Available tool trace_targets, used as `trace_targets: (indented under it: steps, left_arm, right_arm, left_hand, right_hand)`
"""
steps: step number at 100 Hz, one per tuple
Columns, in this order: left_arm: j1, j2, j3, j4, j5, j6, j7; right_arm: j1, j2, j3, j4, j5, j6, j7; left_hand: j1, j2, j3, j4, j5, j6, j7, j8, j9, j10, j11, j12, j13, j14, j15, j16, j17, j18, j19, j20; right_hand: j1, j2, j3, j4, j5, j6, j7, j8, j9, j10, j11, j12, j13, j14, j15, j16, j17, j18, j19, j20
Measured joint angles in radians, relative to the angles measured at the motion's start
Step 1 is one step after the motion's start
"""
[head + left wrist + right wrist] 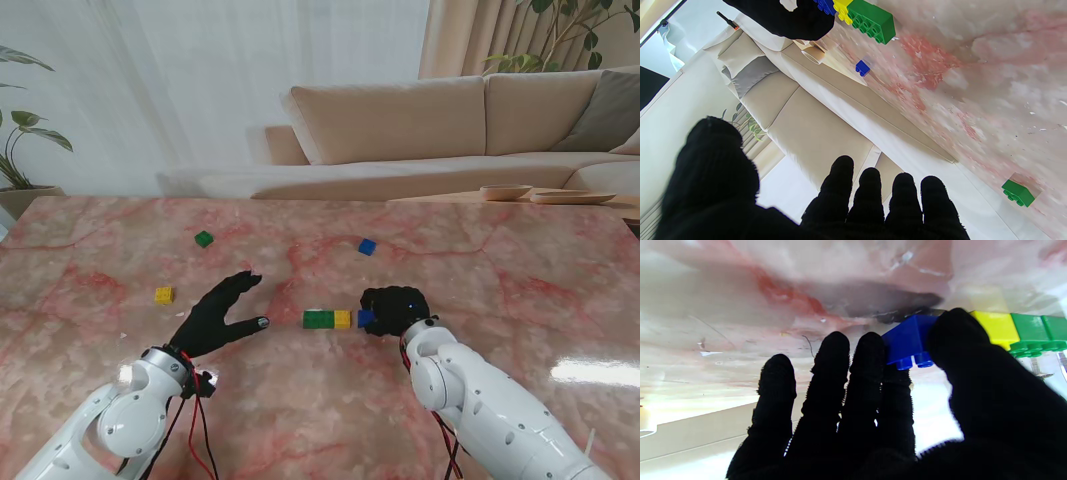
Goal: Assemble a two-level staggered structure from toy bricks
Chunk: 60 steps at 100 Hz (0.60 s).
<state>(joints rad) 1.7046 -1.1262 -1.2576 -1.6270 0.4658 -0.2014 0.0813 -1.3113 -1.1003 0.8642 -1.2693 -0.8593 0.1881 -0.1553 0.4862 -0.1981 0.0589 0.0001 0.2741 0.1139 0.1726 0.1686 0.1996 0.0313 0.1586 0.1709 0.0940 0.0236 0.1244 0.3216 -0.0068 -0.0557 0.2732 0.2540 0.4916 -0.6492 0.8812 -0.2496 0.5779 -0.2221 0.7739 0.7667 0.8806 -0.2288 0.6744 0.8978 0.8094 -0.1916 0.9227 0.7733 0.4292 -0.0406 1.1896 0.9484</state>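
While the right hand (393, 310) pinches the blue brick (907, 340) between thumb & fingers at table centre, just short of the yellow brick's (343, 319) 3 o'clock end, w/ the green brick (319, 319) at its 9, keep it square, then let go gently. Left hand (218, 317) rests open, empty, fingers spread, at row's 9 o'clock. Spares: green (204, 238) at 11, yellow (164, 295) at 9, blue (367, 246) at 1. Nothing blocks them.

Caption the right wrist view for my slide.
Right hand pinches a blue brick beside the yellow brick and green brick.
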Motion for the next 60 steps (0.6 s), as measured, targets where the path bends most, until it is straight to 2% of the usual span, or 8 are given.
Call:
trace_targets:
  steps: [37, 46, 60]
  left_arm:
    - [0.002, 0.001, -0.007, -0.003, 0.002, -0.001, -0.004]
    - [0.002, 0.001, -0.008, -0.005, 0.002, -0.001, -0.004]
    - [0.003, 0.001, -0.009, -0.007, 0.003, 0.0, -0.006]
  right_arm:
    - [0.011, -0.005, -0.025, 0.007, -0.005, 0.024, -0.016]
    - [0.012, -0.005, -0.029, 0.007, -0.005, 0.027, -0.016]
    - [0.012, -0.005, -0.033, 0.006, -0.005, 0.033, -0.01]
  left_hand:
    - [0.0, 0.0, 0.0, 0.0, 0.0, 0.0, 0.0, 0.0, 0.0, 0.0, 0.0, 0.001, 0.0, 0.0, 0.0, 0.0, 0.0, 0.0, -0.011, 0.0]
    - [0.0, 0.0, 0.0, 0.0, 0.0, 0.0, 0.0, 0.0, 0.0, 0.0, 0.0, 0.001, 0.0, 0.0, 0.0, 0.0, 0.0, 0.0, -0.011, 0.0]
    - [0.0, 0.0, 0.0, 0.0, 0.0, 0.0, 0.0, 0.0, 0.0, 0.0, 0.0, 0.001, 0.0, 0.0, 0.0, 0.0, 0.0, 0.0, -0.011, 0.0]
  right_hand:
    - [-0.001, 0.013, -0.01, 0.0, 0.0, 0.001, -0.01, 0.0, -0.008, 0.0, 0.0, -0.001, -0.001, 0.0, 0.0, 0.0, -0.003, 0.0, 0.0, 0.0]
    - [-0.002, 0.031, -0.038, 0.0, 0.0, 0.003, -0.021, 0.011, -0.018, 0.0, 0.001, -0.046, -0.002, 0.0, -0.001, 0.0, -0.005, 0.0, 0.0, 0.0]
    - [-0.015, 0.039, -0.042, 0.0, 0.0, 0.004, -0.023, 0.021, -0.02, 0.002, 0.001, -0.06, -0.011, 0.0, -0.001, 0.0, -0.008, 0.0, 0.0, 0.0]
